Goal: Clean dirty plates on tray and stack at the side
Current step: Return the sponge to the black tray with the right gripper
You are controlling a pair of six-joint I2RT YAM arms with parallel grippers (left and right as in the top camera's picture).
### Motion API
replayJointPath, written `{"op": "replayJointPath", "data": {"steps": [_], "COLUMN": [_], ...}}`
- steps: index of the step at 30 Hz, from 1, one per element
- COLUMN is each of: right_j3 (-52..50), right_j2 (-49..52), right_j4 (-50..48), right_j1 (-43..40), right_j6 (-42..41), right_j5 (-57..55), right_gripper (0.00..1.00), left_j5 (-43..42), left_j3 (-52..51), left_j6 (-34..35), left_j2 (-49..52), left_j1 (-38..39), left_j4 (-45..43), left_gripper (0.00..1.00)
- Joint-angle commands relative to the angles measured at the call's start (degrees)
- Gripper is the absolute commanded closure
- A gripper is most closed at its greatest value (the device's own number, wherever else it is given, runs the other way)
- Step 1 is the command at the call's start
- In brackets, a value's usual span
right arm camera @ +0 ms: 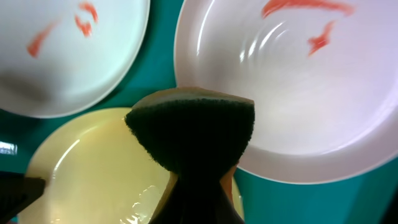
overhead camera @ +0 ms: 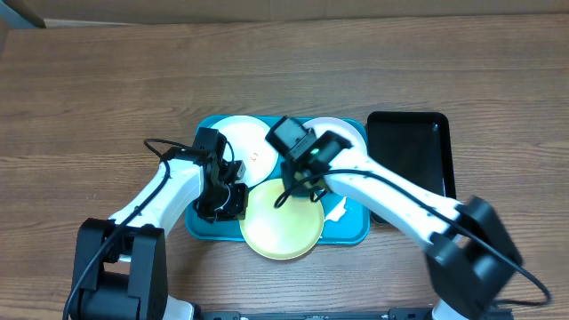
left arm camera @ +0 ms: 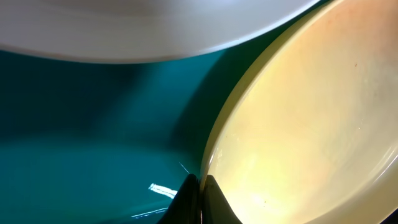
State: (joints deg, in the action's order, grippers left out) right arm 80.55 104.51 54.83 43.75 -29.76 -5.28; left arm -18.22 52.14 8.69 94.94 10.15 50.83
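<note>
Green sponge (right arm camera: 193, 130), pinched in the right pincer (right arm camera: 194, 186), over the yellow plate (right arm camera: 93, 168).

Brown wood-grain table (overhead camera: 89, 98) seen from above, lit evenly, nearly the whole view filled by it, pale tan strip (overhead camera: 311, 7) seen beyond the far edge.

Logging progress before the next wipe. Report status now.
Left gripper shut on yellow plate, at rim. Right gripper shut on sponge, over the plates. White plates smeared orange, on tray. Nothing blocking.
</note>
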Motion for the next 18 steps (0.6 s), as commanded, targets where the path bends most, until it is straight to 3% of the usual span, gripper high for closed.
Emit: {"op": "replayJointPath", "data": {"steps": [1, 8, 18], "right_j3": [2.08, 2.05, 0.39], "right_j2": [-7.06, -10.64, -10.64], "right_j4": [0.98, 8.13, 15.08], "right_j1": [-3.23, -14.05, -29.75], "right_j6": [-0.55, -0.5, 3.8], "right_j5": [-2.62, -2.62, -2.69], "right_gripper": [0.96, 0.96, 0.96], "left_j5": [1.25, 4.42, 17.88], "left_j3": [0.52, 0.52, 2.05], "left_j6": [0.76, 0.79, 2.43], "left_j2": [-2.56, -8.81, -16.39], "left_j1": [0.0, 0.02, 0.02], "left_j4": [0.22, 0.57, 5.38], "left_gripper": [0.96, 0.96, 0.96]}}
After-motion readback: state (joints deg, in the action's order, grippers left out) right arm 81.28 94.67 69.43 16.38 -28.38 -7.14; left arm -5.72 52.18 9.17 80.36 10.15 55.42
